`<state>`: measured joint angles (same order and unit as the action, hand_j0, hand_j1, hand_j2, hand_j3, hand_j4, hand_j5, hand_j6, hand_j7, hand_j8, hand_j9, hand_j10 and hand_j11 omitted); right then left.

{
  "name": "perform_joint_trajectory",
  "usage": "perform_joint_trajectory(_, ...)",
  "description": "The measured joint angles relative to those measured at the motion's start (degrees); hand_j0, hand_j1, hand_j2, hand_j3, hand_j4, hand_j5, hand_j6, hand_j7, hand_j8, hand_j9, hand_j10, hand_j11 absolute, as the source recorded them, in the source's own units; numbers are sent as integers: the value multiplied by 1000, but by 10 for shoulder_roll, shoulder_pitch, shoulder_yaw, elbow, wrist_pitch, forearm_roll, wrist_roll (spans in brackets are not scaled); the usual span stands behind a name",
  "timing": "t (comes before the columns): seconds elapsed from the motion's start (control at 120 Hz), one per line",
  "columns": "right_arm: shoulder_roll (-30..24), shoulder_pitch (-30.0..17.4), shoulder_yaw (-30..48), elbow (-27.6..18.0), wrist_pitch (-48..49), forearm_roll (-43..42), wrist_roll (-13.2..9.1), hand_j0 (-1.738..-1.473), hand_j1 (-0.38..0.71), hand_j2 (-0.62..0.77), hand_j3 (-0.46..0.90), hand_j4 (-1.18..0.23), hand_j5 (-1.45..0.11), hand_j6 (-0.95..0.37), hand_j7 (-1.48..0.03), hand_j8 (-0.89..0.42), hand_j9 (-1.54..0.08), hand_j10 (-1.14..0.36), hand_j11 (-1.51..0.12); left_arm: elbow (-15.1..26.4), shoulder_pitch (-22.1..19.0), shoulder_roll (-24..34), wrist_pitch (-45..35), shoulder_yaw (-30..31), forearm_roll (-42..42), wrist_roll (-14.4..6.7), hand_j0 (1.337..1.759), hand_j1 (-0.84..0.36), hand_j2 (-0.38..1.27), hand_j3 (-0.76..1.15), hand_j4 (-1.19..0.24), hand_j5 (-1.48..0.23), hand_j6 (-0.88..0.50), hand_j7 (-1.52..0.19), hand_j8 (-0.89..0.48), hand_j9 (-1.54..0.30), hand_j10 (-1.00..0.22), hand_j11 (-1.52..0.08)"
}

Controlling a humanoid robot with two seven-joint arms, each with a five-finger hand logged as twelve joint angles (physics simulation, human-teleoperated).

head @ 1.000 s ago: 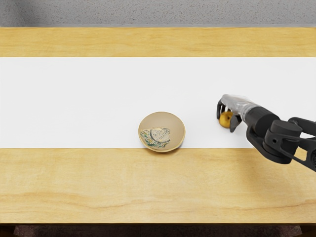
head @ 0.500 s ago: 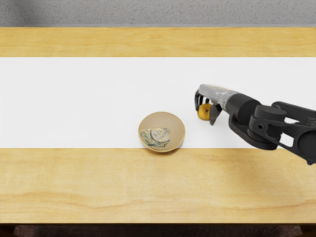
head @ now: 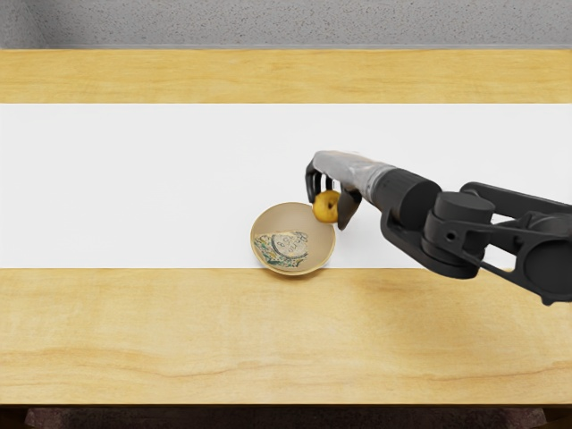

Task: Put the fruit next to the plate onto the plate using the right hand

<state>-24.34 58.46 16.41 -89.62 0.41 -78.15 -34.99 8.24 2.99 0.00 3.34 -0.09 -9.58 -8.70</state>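
At the plate's (head: 268,220) far right rim, the right hand (head: 340,181) is arriving from the right, fingers (head: 347,211) curling closed around the yellow fruit (head: 326,206), carrying it above the desk (head: 268,331); release is nearing.

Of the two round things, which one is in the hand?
The small yellow round fruit, grasped by the right hand; the tan patterned plate lies on the table, unheld.
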Motion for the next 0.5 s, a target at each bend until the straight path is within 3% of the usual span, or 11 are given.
perform_joint_trajectory(0.5,72,-16,-6,21,-5,-3,0,-1655,111,252,1,-818,-1149,-552,-1096,-515,-1162,-810,-1169,0,0,0,0,0,0,0,1658,326,4,0,-20,-26,-20,-26,-20,-26,-20,-26)
